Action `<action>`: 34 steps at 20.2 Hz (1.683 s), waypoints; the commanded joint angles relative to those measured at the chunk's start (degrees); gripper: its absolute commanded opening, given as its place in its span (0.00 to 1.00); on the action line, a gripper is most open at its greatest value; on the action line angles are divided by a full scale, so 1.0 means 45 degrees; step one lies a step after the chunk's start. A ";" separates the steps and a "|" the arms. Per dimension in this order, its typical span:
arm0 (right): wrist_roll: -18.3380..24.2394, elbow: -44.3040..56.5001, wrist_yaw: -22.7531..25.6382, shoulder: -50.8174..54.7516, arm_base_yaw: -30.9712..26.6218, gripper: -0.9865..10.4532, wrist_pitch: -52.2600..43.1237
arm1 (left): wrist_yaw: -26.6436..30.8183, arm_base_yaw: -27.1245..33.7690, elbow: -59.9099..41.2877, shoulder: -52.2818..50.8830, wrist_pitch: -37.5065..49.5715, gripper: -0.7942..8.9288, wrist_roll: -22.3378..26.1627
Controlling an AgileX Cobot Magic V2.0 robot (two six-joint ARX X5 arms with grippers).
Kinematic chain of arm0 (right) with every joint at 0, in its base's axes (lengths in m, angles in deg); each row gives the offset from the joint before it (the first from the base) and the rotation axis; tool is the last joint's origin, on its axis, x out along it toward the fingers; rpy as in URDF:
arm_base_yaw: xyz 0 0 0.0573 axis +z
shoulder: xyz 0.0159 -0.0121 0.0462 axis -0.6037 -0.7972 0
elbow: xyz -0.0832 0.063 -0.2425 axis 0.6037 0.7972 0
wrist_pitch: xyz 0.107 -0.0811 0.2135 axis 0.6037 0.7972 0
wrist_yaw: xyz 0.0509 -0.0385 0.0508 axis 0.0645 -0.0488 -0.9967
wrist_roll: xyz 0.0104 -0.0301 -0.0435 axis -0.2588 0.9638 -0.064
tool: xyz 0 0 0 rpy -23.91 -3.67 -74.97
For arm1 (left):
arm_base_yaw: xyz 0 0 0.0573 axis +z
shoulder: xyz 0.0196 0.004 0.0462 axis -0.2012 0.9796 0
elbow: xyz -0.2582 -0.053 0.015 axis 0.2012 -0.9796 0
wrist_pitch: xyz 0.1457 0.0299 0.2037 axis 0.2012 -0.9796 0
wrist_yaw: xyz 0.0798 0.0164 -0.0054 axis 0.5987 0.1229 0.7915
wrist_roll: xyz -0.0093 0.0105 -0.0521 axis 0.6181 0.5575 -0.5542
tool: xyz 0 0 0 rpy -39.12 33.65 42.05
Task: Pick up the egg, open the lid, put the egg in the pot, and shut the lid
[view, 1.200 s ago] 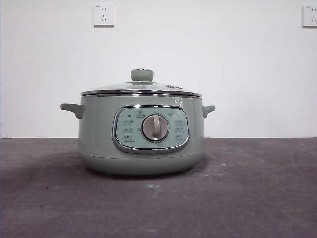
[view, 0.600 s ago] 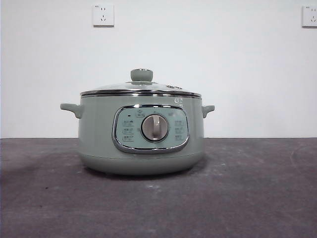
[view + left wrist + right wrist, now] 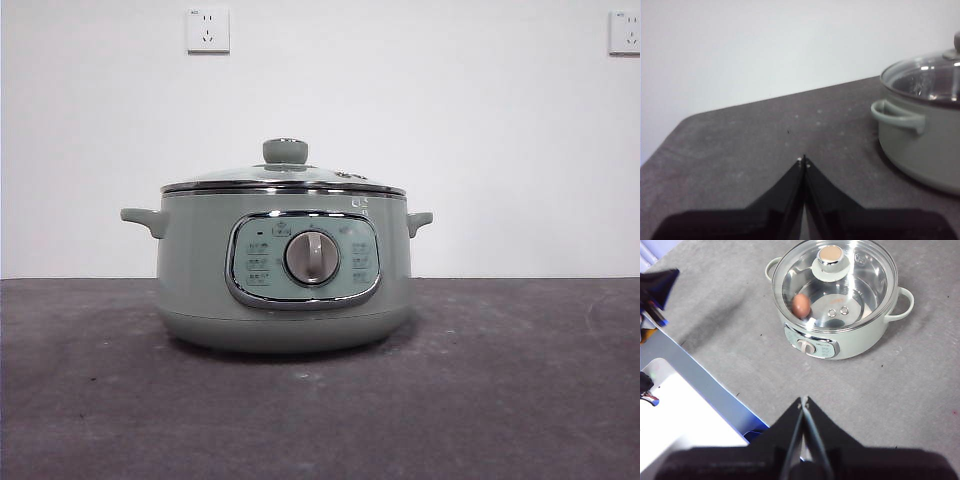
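The pale green pot (image 3: 285,270) stands on the dark table with its glass lid (image 3: 285,178) closed on it. In the right wrist view the reddish-brown egg (image 3: 801,305) lies inside the pot (image 3: 840,340), seen through the lid (image 3: 835,282). My right gripper (image 3: 803,401) is shut and empty, high above the table in front of the pot. My left gripper (image 3: 803,160) is shut and empty, low over the table beside the pot's handle (image 3: 897,114). Neither gripper shows in the front view.
Two wall sockets (image 3: 208,30) sit on the white wall behind. In the right wrist view, the table's edge and a white and blue frame (image 3: 695,390) lie to one side, with the other arm's dark tip (image 3: 657,285) above it.
The pot has not moved in the front view. My left gripper has moved lower.
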 commanded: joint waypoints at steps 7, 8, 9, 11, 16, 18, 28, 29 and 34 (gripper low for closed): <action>-0.0117 0.0010 0.0034 0.0058 0.0015 0.09 0.0194 | 0.0015 0.0083 -0.1277 -0.0816 -0.0661 0.08 -0.1467; -0.0117 0.0010 0.0034 0.0058 0.0015 0.09 0.0194 | 0.0015 0.0078 -0.1277 -0.0816 -0.0976 0.08 -0.1467; -0.0117 0.0010 0.0034 0.0058 0.0015 0.09 0.0194 | -0.0005 0.0078 -0.1277 -0.0811 -0.1205 0.08 -0.1637; -0.0117 0.0010 0.0034 0.0053 0.0015 0.09 0.0194 | 0.0010 0.0078 -0.1273 -0.0811 -0.1137 0.08 -0.1690; -0.0117 0.0010 0.0034 0.0058 0.0015 0.09 0.0194 | 0.0019 0.0078 -0.1273 -0.0811 -0.1156 0.08 -0.1690; -0.0117 0.0010 0.0034 0.0058 0.0015 0.09 0.0194 | 0.0015 0.0078 -0.1273 -0.0811 -0.1161 0.08 -0.1690; 0.0063 0.0010 0.0102 0.0107 -0.0005 0.09 0.0155 | 0.0015 0.0078 -0.1273 -0.0811 -0.1161 0.08 -0.1690; 0.0194 0.0010 0.0296 0.0146 -0.0126 0.09 -0.0019 | 0.0015 0.0078 -0.1273 -0.0811 -0.1161 0.08 -0.1690; 0.0937 0.0797 -0.0291 0.1647 -0.2657 0.09 -0.3288 | 0.0015 0.0078 -0.1273 -0.0811 -0.1161 0.08 -0.1690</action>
